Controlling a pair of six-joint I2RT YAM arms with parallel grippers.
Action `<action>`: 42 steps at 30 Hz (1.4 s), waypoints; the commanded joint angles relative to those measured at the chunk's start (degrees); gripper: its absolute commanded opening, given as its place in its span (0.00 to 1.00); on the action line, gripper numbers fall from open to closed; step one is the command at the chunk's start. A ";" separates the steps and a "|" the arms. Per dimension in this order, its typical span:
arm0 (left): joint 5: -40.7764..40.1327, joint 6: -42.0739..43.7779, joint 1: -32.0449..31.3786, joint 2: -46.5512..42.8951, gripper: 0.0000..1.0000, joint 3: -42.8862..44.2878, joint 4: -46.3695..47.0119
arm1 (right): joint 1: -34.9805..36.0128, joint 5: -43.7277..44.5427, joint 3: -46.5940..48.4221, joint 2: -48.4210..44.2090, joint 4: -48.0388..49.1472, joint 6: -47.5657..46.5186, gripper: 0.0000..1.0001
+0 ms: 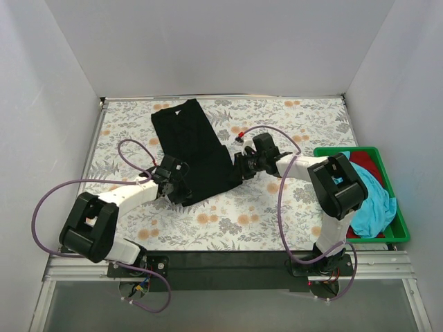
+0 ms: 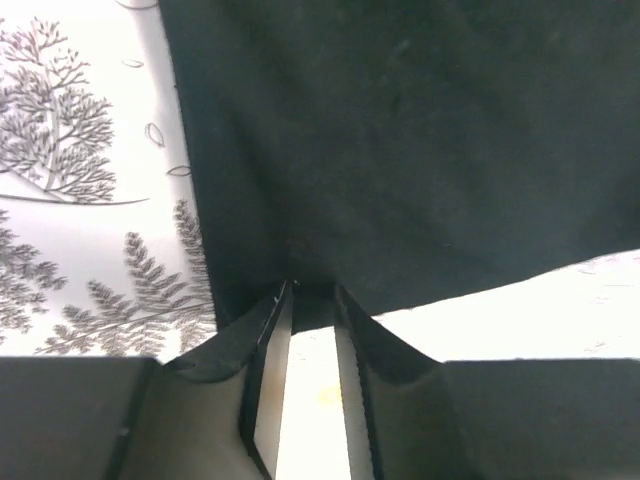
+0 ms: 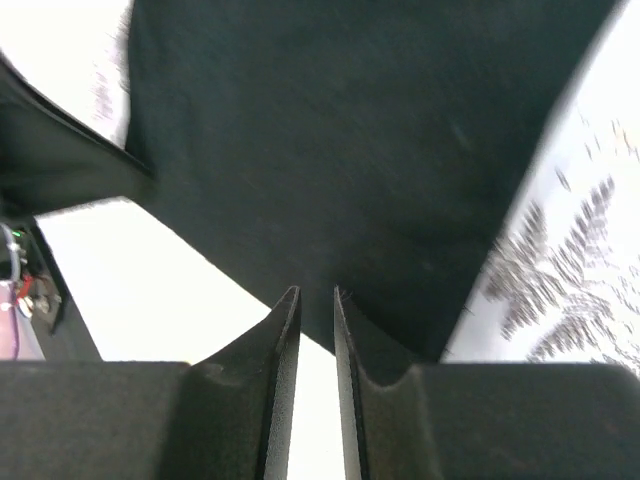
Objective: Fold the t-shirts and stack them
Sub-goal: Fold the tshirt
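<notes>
Near R side: green tray (image 1: pixel 344 149) sits on the floral table cover (image 1: pixel 242 221), close to the right arm base. It holds a turquoise t-shirt (image 1: pixel 374 200), bunched and spilling toward the near R rim, w/ a red t-shirt (image 1: pixel 367 162) partly under it at the far end. Mid-table, L: left gripper (image 1: pixel 178 190) is low at the near L corner of the black t-shirt (image 1: pixel 197 149). Wrist view shows its fingers (image 2: pixel 230 355) almost together, narrow slit only, w/ the dark hem lying between the tips. Mid-table, R: right gripper (image 1: pixel 241 168) meets the same shirt at its near R corner, pointing L toward the other gripper. Its fingers (image 3: pixel 270 350) are likewise nearly closed, cloth edge lying between the tips; the view is blurred, so grip depth cannot be told. Beyond both grippers: the black t-shirt lies as a long folded strip, angled, near end wider and between the two grippers, far end narrower and close to the table's far edge, L of centre. It is well apart from the tray.
</notes>
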 commanded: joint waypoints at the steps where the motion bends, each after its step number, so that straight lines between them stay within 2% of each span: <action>1: 3.18 -3.06 0.53 1.40 0.23 -1.64 2.99 | -2.21 -2.46 -3.32 2.62 3.37 -0.89 0.23; 5: 5.82 -4.39 2.29 4.13 0.18 -4.11 2.46 | -4.41 -4.74 -6.31 5.79 4.44 -0.62 0.19; 10: 4.16 -3.16 3.17 1.85 0.16 -5.87 -1.39 | -6.35 -4.23 -12.71 4.57 4.26 1.21 0.18; 17: 8.09 0.44 3.17 -2.98 0.16 -6.57 -6.59 | -7.76 -1.33 -23.88 -6.14 3.39 3.77 0.17; 21: 10.04 3.17 3.17 -4.83 0.19 -4.82 -9.23 | -7.76 -4.21 -24.69 -11.33 0.66 4.03 0.17; 22: 10.04 3.35 3.17 -5.70 0.21 -4.29 -9.49 | -7.76 -5.35 -24.25 -12.48 0.14 4.21 0.17; 23: 9.95 3.26 3.17 -7.71 0.28 -3.24 -9.41 | -7.76 -5.63 -23.55 -14.66 -0.13 4.30 0.18; 26: 7.58 3.17 3.34 -9.57 0.36 1.14 -8.53 | -7.76 -6.42 -17.59 -16.53 -1.27 4.38 0.19; 30: 4.67 3.70 4.66 -6.43 0.36 6.07 -4.07 | -7.76 -6.68 -5.31 -13.20 -1.01 3.95 0.21; 34: 2.66 4.40 7.03 -0.80 0.33 9.25 1.66 | -7.76 -6.50 3.14 -4.26 0.30 3.77 0.21; 42: 2.13 4.84 11.51 13.08 0.26 14.17 7.29 | -7.93 -5.81 14.07 11.41 1.45 1.93 0.20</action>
